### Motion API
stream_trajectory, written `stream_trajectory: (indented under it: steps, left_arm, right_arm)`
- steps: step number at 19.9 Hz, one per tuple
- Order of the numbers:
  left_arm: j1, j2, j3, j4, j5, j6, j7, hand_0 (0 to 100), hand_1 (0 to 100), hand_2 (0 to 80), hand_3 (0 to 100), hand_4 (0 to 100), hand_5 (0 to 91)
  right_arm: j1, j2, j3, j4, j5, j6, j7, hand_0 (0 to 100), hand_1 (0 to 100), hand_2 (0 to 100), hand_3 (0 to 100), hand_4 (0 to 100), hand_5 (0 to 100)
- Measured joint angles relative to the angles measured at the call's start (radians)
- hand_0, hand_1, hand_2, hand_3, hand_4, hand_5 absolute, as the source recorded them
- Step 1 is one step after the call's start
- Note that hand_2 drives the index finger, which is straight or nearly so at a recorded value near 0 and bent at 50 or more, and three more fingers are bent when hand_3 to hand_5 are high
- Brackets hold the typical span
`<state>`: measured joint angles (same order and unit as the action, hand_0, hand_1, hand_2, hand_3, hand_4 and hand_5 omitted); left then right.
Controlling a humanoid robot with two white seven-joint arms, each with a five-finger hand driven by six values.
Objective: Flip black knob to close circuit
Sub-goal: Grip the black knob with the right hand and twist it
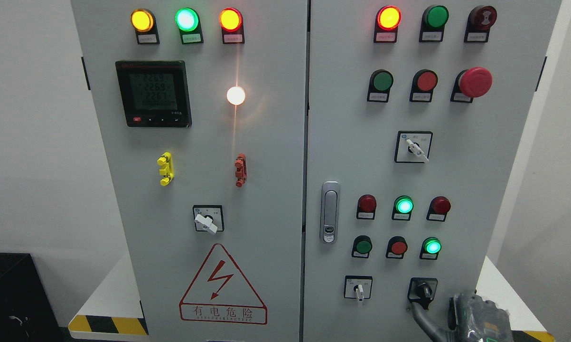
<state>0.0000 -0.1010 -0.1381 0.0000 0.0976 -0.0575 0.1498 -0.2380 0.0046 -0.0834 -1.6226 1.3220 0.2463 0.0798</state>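
Observation:
The black knob (423, 289) sits in a black square frame at the lower right of the grey cabinet's right door (456, 166), its handle pointing down and slightly right. My right hand (475, 319) comes in at the bottom right edge, just below and to the right of the knob. A grey cable (420, 319) stretches up and left, and its tip ends just under the knob's frame. The hand holds nothing, and most of it is cut off by the frame edge. My left arm does not show.
A white-handled selector (359, 288) sits left of the knob, with rows of red and green buttons above. A chrome door latch (330, 212) is on the right door's left edge. The red mushroom stop button (474, 82) juts out at the upper right.

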Motion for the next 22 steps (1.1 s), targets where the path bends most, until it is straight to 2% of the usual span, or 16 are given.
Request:
stream_trajectory:
  steps: [22]
  left_arm:
    - [0.000, 0.000, 0.000, 0.000, 0.000, 0.000, 0.000, 12, 56, 0.0, 0, 0, 0.0]
  right_arm:
    - [-0.004, -0.004, -0.056, 0.010, -0.009, -0.003, -0.006, 0, 0, 91, 100, 94, 99]
